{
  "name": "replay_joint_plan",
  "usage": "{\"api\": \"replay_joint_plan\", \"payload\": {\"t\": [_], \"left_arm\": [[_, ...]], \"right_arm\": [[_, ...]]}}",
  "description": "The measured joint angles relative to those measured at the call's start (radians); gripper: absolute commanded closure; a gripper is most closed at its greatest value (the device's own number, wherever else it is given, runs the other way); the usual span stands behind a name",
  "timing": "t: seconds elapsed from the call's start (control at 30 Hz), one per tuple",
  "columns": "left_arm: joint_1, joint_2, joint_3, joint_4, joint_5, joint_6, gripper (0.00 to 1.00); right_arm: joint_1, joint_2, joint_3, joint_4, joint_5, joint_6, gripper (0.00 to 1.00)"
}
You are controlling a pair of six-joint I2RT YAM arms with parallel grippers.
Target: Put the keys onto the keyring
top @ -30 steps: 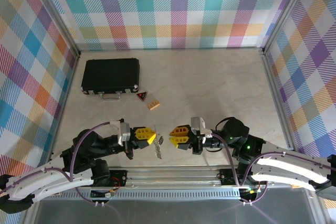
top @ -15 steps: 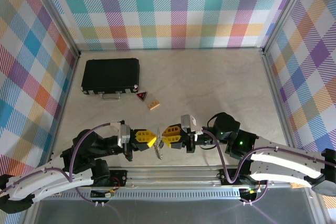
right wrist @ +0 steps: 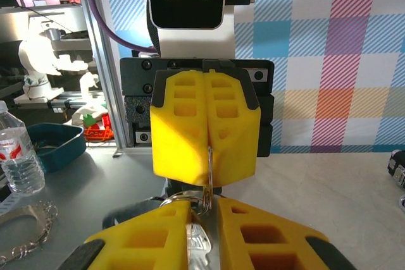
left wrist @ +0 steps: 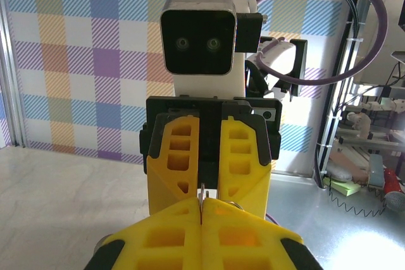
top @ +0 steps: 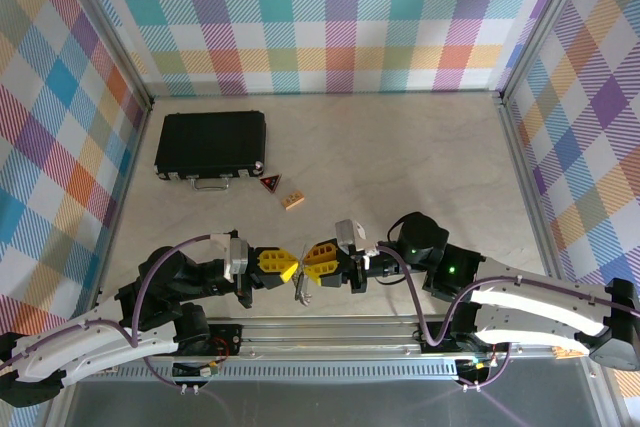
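My right claw (top: 308,264) has swung left along the near edge of the desk (top: 400,147) and now meets my left claw (top: 292,269) tip to tip — a second ago a clear gap lay between them. The keys (top: 302,290) hang just under that meeting point, off the desk, about midway along its near edge. My left claw is pressed together on thin metal at the top of the bunch, by the wire loop (right wrist: 180,200). My right claw stands a slit apart with key metal in the gap; whether it bites I cannot tell. I judge the bunch light, stiff and slick — flat blades that swing and twist on the wire, so the hold belongs on the wire or a key's flat head, not the teeth. Both forearms are held well above the desk, wrists pointed at each other.
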Motion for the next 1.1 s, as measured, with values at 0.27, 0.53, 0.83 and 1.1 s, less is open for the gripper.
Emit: {"api": "replay_joint_plan", "payload": {"t": [0.27,0.53,0.83,1.1], "left_arm": [[0.0,0.001,0.0,-0.001,0.0,0.0,1.0],[0.0,0.001,0.0,-0.001,0.003,0.0,1.0],[0.0,0.001,0.0,-0.003,0.003,0.0,1.0],[0.0,0.001,0.0,-0.011,0.003,0.0,1.0]], "right_arm": [[0.0,0.001,0.0,0.002,0.0,0.004,0.87],[0.0,0.0,0.0,0.002,0.0,0.007,0.93],[0.0,0.0,0.0,0.001,0.009,0.01,0.88],[0.0,0.0,0.0,0.002,0.019,0.016,0.91]]}}
